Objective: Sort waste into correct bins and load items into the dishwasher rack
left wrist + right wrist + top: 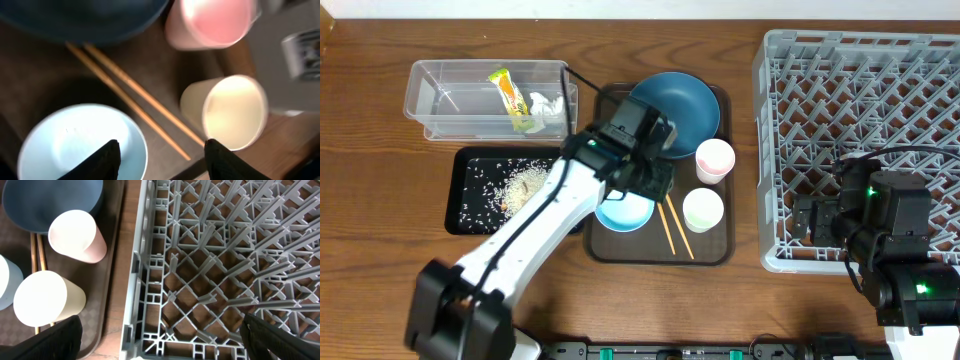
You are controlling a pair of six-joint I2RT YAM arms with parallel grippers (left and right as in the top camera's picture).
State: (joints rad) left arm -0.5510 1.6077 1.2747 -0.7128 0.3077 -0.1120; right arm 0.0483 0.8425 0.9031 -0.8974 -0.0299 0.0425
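While the left pincer (164,160) gapes, chopsticks (127,101) lie below — between its fingers (111,159).

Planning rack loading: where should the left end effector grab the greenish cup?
The rim, from above: the greenish cup stands upright, mouth open, so its wall can be pinched inside and out. Probably take the side away from the chopsticks, which lie close beside it.

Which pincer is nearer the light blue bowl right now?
Left. The left pincer hovers open at the rim of the light blue bowl on the brown tray; the right pincer is well off, above the grey rack.
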